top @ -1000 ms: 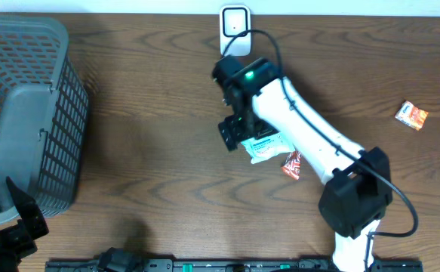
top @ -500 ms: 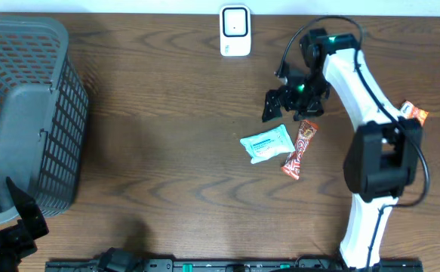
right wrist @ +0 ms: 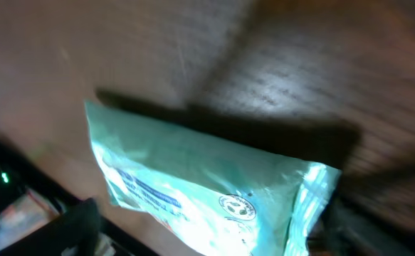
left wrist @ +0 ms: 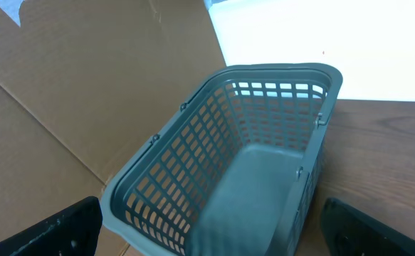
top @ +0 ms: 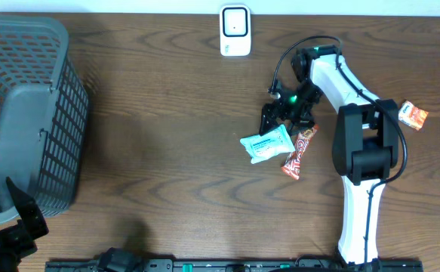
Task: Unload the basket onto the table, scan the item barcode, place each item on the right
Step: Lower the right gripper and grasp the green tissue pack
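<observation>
Lying about: three packets [top: 266, 143], one scanner [top: 235, 30]

Grey lattice basket [top: 23, 113]; pale teal packet [top: 267, 143] with blue print; red wrapper [top: 299, 151]; orange packet [top: 411, 115]; brown wood-grain tabletop [top: 167, 151].

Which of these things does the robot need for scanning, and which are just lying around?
Probably for the job:
- right gripper, open above the pack
- teal wipes pack
- white scanner

Just lying about:
- red snack bar
- orange packet
- grey basket
</observation>
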